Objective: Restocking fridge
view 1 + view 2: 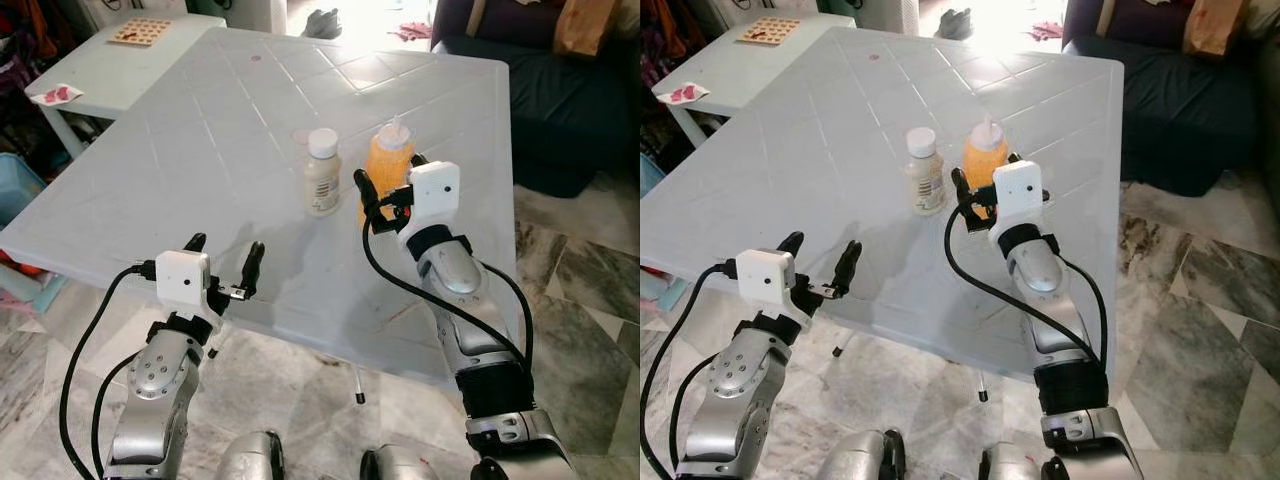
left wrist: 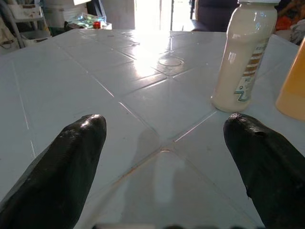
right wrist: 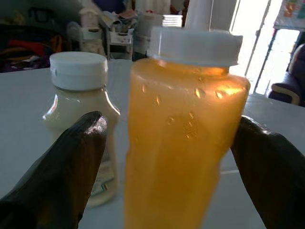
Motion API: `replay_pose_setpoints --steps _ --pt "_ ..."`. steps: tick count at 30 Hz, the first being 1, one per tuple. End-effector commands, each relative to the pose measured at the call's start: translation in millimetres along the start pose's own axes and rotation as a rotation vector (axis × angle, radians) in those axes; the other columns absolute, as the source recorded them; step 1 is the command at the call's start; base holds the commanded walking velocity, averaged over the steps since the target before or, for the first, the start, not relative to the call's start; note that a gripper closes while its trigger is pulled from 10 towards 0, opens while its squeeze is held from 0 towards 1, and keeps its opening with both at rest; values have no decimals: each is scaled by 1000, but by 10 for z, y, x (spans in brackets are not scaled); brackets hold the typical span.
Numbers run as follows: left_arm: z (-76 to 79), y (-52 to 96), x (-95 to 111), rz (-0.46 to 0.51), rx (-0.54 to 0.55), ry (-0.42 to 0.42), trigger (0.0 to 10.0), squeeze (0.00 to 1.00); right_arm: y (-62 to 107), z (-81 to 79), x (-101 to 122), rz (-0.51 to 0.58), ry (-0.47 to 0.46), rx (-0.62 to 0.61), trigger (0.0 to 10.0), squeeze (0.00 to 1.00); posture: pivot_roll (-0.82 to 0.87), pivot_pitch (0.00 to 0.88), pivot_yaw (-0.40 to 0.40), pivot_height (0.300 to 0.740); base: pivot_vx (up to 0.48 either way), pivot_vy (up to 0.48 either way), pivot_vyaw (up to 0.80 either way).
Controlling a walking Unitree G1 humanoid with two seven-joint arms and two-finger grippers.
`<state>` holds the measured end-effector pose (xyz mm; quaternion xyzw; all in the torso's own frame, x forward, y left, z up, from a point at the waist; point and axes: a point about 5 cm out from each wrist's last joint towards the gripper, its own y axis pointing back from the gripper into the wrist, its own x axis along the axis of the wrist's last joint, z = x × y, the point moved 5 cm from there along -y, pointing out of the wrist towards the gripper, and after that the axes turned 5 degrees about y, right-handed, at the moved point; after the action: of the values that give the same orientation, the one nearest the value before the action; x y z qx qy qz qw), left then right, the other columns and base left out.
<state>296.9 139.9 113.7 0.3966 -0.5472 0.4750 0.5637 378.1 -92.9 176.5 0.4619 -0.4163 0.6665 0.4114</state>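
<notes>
Your right gripper (image 3: 171, 157) stands wide around the upright orange bottle (image 1: 388, 165), nozzle up, mid-frame; left gripper (image 1: 224, 258) wide, lower left over the surface (image 1: 200, 130).

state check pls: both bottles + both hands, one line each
orange bottle: upright on table, cap on, between right hand's fingers, not yet pinched
white bottle: upright, capped, standing free beside the orange one
right hand: open, straddling orange bottle
left hand: open, holding nothing, over table's near edge
</notes>
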Motion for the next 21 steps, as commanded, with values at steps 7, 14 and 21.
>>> replay_pose_setpoints --steps 7,14,21 --pt "10 1 -3 -10 -10 -11 10000 0 -123 -34 153 58 26 61 10000 0 103 124 42 740 0 0 0" --pt "-2 -3 -1 -10 -8 -14 10000 0 -166 -45 149 57 29 77 6980 0 109 120 38 740 0 0 0" --pt "-3 4 -11 -15 -9 -16 10000 0 -184 -63 137 57 35 93 0 0 111 118 41 740 0 0 0"
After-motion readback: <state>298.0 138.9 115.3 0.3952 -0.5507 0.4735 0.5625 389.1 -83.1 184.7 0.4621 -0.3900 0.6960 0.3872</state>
